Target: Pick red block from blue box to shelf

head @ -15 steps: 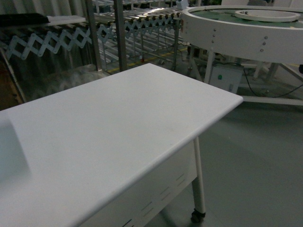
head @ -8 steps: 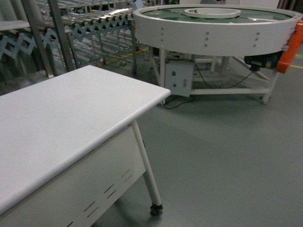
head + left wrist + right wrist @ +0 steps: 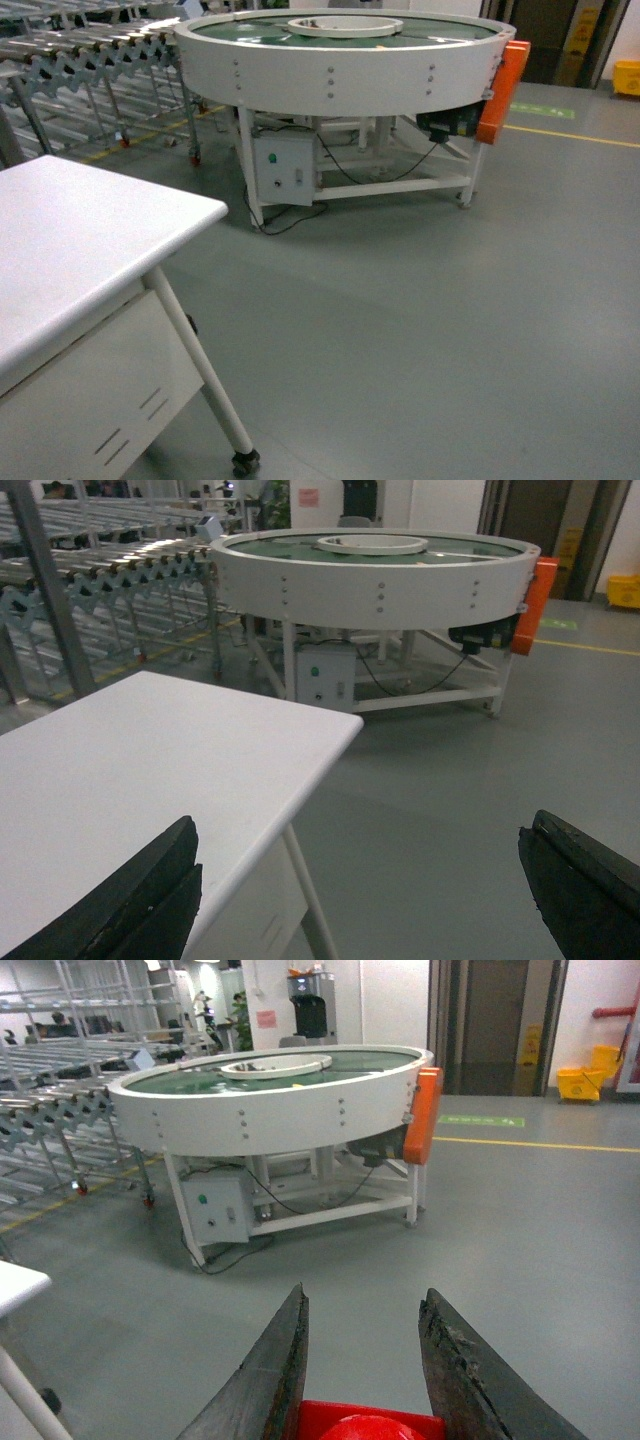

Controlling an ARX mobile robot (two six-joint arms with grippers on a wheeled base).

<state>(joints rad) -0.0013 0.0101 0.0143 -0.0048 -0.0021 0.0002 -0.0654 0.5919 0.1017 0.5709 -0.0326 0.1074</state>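
My right gripper [image 3: 364, 1292] is shut on the red block [image 3: 365, 1422], a glossy red brick whose round stud shows between the two dark fingers at the bottom edge of the right wrist view. It hangs over grey floor. My left gripper [image 3: 362, 825] stands wide open with nothing between its fingers, above the corner of a white table [image 3: 180, 750]. The shelf [image 3: 45, 590], a steel rack with roller tracks, stands at the far left behind the table. The blue box is out of view. Neither gripper shows in the head view.
A round white conveyor table [image 3: 340, 55] with an orange motor cover [image 3: 497, 90] and a control box [image 3: 285, 170] stands ahead. The white table's [image 3: 90, 230] corner and castor leg [image 3: 205, 375] are at the left. Roller conveyors [image 3: 85, 45] line the back left. Grey floor lies between.
The head view has swung to the right: the white table slid off to the left edge and the round conveyor table came to the middle.
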